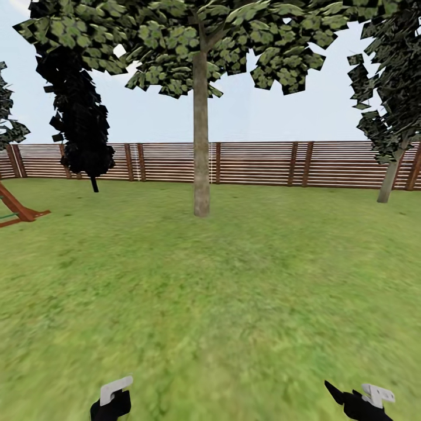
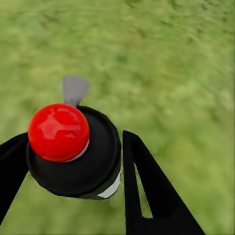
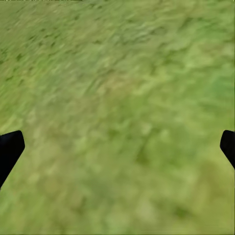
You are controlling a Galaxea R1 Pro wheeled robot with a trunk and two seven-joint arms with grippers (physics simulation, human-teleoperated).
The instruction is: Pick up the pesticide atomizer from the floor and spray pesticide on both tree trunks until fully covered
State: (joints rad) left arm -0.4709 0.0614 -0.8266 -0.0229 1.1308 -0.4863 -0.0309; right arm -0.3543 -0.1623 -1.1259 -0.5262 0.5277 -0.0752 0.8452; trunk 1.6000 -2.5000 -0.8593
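Head view takes in the garden's wide green lawn (image 1: 222, 292), closed at the back by a brown horizontal-slat wooden fence (image 1: 257, 164). At centre stands a tall tree with a broad crown of blocky green leaves (image 1: 193, 41), its straight mottled grey-brown trunk (image 1: 201, 134) bare up to the crown and well apart from the robot. A second leafy tree with a leaning pale trunk (image 1: 388, 178) stands near the fence at the right. A dark narrow cypress-like tree (image 1: 79, 99) rises at the left, and a reddish wooden frame (image 1: 17, 207) pokes in at the left edge.

Low in that view sit the left gripper (image 1: 111, 403) and the right gripper (image 1: 358, 403). Left wrist view shows the black pesticide atomizer with a round red cap and grey nozzle (image 2: 73, 147) between the black fingers (image 2: 147, 191), which close against its sides, so the can is held above the grass. Right wrist view shows only fingertips (image 3: 10, 149) set wide apart over grass, holding nothing.

Pickup appears done; the step in hand is the approach to the first trunk. The next move calls for driving closer to the central tree, raising the left arm and aiming the nozzle at the trunk before spraying.
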